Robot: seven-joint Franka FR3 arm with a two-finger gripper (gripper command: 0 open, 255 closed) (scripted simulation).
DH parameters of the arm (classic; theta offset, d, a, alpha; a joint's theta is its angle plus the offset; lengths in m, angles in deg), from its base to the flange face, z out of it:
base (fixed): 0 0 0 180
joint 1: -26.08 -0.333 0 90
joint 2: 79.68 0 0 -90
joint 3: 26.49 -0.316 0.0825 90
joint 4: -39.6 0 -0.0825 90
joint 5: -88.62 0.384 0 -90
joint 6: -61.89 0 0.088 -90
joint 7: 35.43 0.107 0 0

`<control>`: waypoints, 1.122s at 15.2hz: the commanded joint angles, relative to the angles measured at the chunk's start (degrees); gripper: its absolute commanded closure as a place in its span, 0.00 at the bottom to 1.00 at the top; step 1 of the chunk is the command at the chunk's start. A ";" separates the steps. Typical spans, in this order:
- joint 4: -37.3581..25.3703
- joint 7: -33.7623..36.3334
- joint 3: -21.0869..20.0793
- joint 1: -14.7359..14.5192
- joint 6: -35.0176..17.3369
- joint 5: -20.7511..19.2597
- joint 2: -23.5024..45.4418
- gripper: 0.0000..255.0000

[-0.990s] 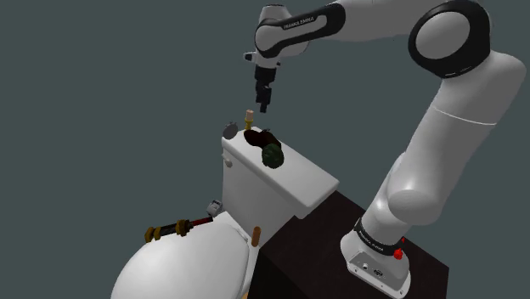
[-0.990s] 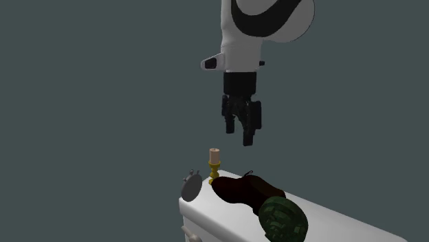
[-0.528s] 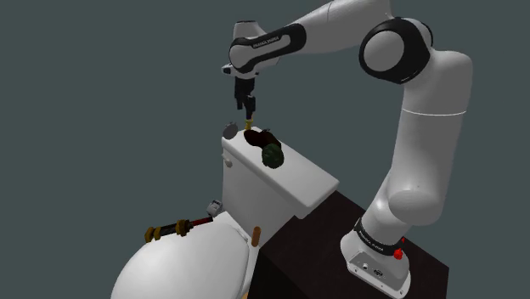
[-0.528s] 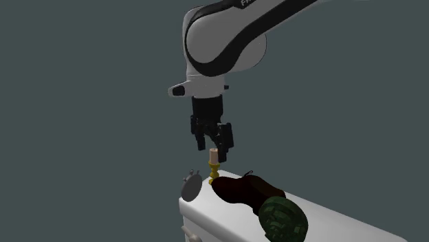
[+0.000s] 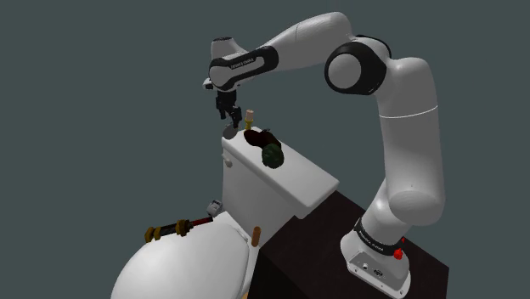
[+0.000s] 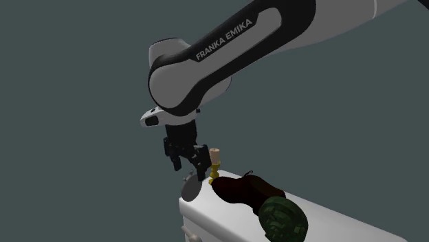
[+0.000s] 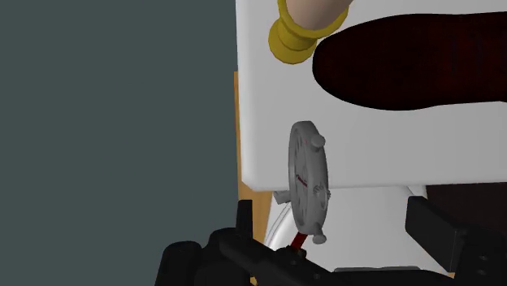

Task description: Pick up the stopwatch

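Black hand (image 6: 194, 167) poised just above round grey stopwatch (image 7: 309, 180) standing on edge at white toilet-tank lid (image 7: 264, 106) corner, fingers apart, not touching it.

**Gripper Position Over the Stopwatch**

The white arm, lettered FRANKA EMIKA, enters from the second exterior view's upper right. Its black gripper (image 6: 189, 170) points down with the fingers (image 6: 201, 172) standing apart. Directly below is a grey stopwatch (image 6: 191, 186), standing on edge at the left corner of a white toilet tank (image 6: 223, 223). The fingers are not touching it. Just right of the gripper is a brass candlestick holding a pale pink candle, then a dark red-brown shoe (image 6: 244, 189) and a green ball (image 6: 282, 218).
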 commanded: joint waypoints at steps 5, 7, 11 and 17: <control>1.26 0.05 -0.13 0.08 -3.60 -0.10 2.40 0.00; 1.39 0.09 -0.13 0.09 -3.93 -0.10 2.60 0.00; -0.83 -0.61 -0.09 0.76 -3.81 0.20 4.60 1.00; 1.39 0.11 -0.21 0.15 -3.93 -0.15 2.60 1.00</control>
